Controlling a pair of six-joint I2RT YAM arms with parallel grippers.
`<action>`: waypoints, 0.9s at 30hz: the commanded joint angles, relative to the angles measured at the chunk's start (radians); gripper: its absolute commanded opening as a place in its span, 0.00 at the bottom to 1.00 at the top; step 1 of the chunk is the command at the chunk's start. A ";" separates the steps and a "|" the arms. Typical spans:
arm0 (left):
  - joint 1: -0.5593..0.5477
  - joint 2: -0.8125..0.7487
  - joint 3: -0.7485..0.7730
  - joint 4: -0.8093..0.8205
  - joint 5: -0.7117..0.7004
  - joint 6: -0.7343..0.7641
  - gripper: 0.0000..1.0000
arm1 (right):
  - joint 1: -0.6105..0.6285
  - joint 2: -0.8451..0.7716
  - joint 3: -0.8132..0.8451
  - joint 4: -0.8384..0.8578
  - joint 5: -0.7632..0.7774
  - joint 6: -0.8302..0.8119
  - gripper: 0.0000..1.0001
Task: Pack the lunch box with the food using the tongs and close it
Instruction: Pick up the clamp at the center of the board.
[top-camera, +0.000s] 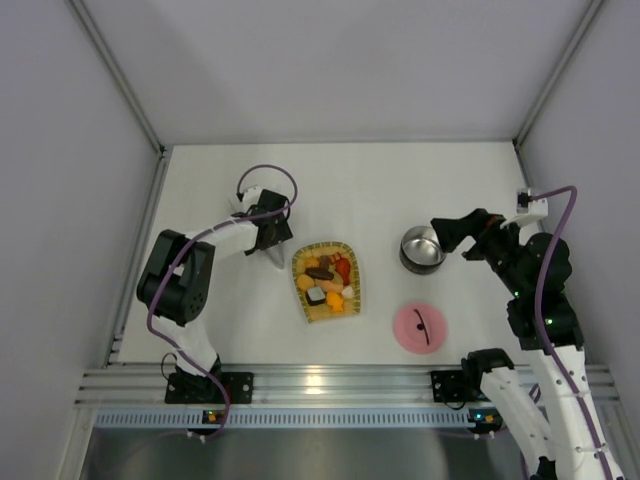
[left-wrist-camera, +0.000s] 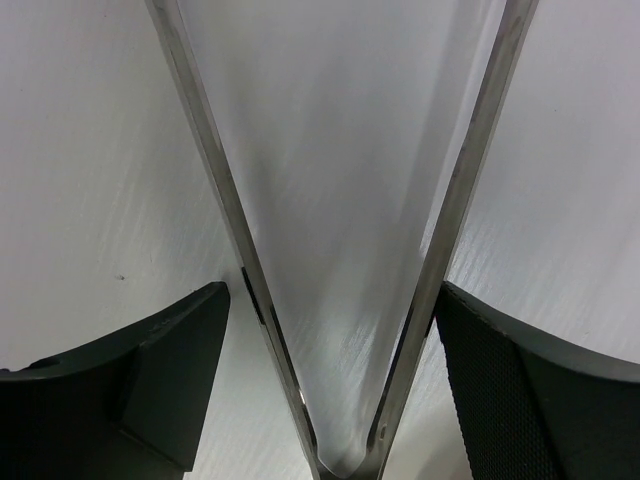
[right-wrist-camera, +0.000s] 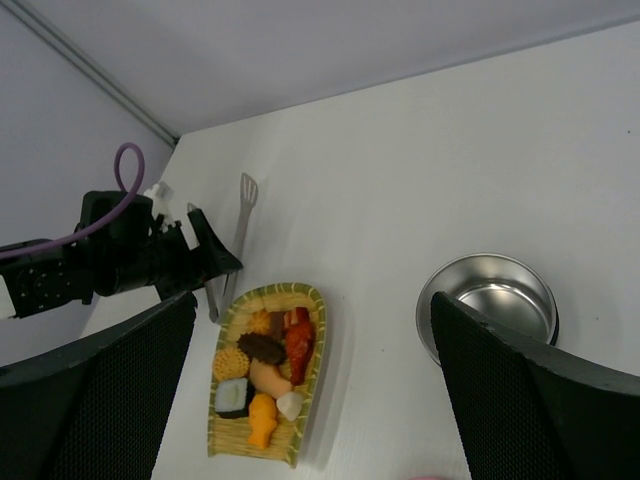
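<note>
The tongs (left-wrist-camera: 225, 200) lie on the table left of the yellow tray, their V between the fingers of my left gripper (left-wrist-camera: 333, 300). The right finger (left-wrist-camera: 520, 380) is at one tong arm; the left finger (left-wrist-camera: 150, 370) stands a little off the other. From above, my left gripper (top-camera: 272, 245) covers most of the tongs (top-camera: 277, 262). The food (top-camera: 327, 280) is piled in the tray. The lunch box (top-camera: 423, 248), a steel pot, stands empty with its pink lid (top-camera: 420, 327) flat on the table in front of it. My right gripper (top-camera: 452, 240) hovers open and empty just right of the lunch box (right-wrist-camera: 490, 305).
The yellow woven tray (right-wrist-camera: 320, 340) sits mid-table between the two arms, holding the food (right-wrist-camera: 265, 370). White walls close in the table on the left, right and back. A metal rail runs along the near edge by the arm bases.
</note>
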 joint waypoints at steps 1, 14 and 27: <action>0.006 0.024 0.011 0.031 0.035 0.010 0.87 | -0.011 0.007 0.018 -0.002 -0.015 -0.001 0.99; 0.003 0.004 -0.055 0.012 0.058 0.021 0.59 | -0.012 0.005 0.007 0.001 -0.028 0.016 0.99; -0.031 -0.208 -0.039 -0.120 -0.012 0.048 0.51 | -0.012 -0.001 -0.004 0.010 -0.040 0.030 0.99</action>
